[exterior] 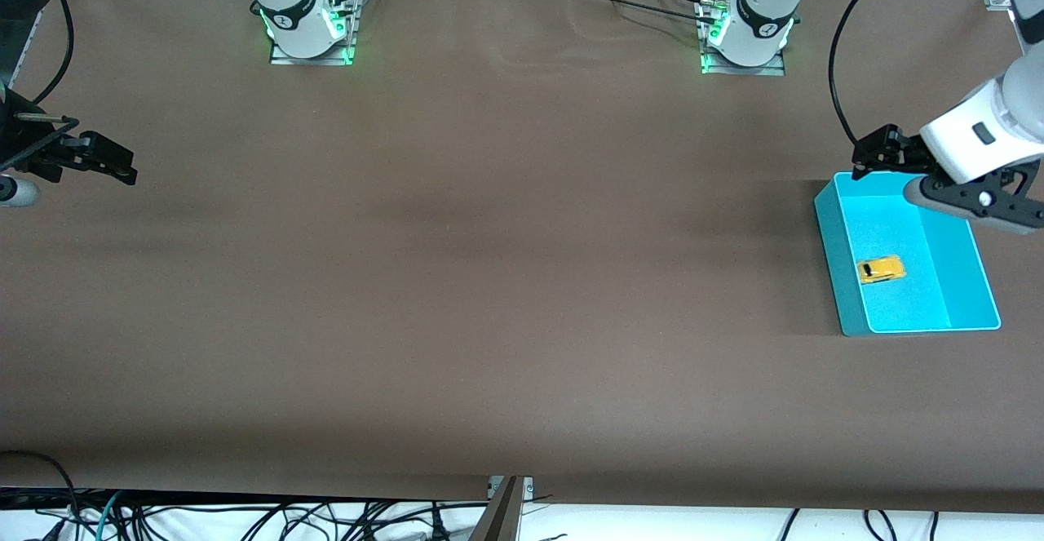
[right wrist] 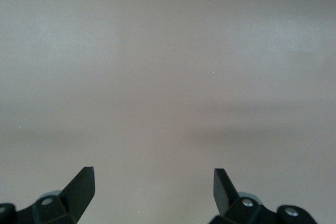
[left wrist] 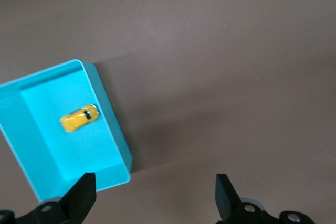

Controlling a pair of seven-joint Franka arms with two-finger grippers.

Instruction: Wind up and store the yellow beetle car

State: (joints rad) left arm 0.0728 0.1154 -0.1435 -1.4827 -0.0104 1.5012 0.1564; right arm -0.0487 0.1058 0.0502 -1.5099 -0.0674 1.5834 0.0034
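The yellow beetle car (exterior: 880, 269) lies on the floor of the turquoise bin (exterior: 836, 268) at the left arm's end of the table. It also shows in the left wrist view (left wrist: 79, 119) inside the bin (left wrist: 113, 121). My left gripper (exterior: 871, 157) is open and empty, up in the air over the bin's edge that lies farthest from the front camera; its fingers (left wrist: 84, 192) frame a bin corner and bare table. My right gripper (exterior: 114, 163) is open and empty over the right arm's end of the table, far from the bin, and its wrist view shows only bare brown table between the fingers (right wrist: 81, 184).
The brown table cloth (exterior: 489, 280) covers the whole table. The two arm bases (exterior: 310, 27) (exterior: 746, 35) stand along the edge farthest from the front camera. Cables hang below the table's near edge (exterior: 245, 516).
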